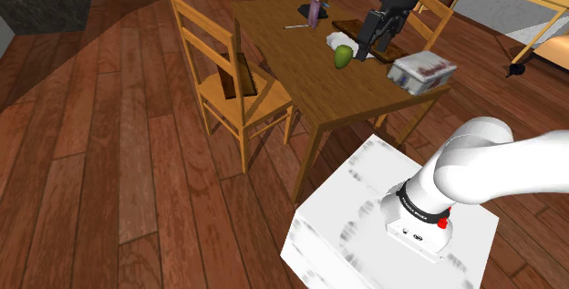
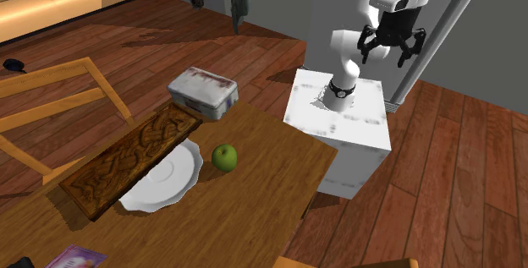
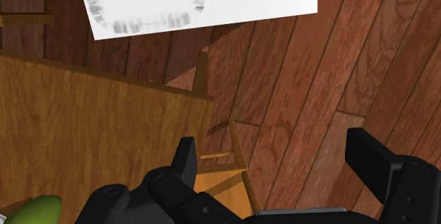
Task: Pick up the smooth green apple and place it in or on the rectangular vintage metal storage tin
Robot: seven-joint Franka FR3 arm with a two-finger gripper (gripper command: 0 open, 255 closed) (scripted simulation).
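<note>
Apple (image 2: 224,157), green, rests on the wooden table (image 2: 262,192), at the white plate's (image 2: 161,182) right in the second exterior view, tin (image 2: 203,91) farther back; gripper (image 2: 392,51) hangs high, fingers spread, empty.

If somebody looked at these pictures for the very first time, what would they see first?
Probably the bright green apple, sitting alone on the wooden table beside a white plate. Next comes the big white robot arm, with its black tool hanging high in the air near the white stand, open and holding nothing. A pale tin sits at the table end nearest the stand.
</note>
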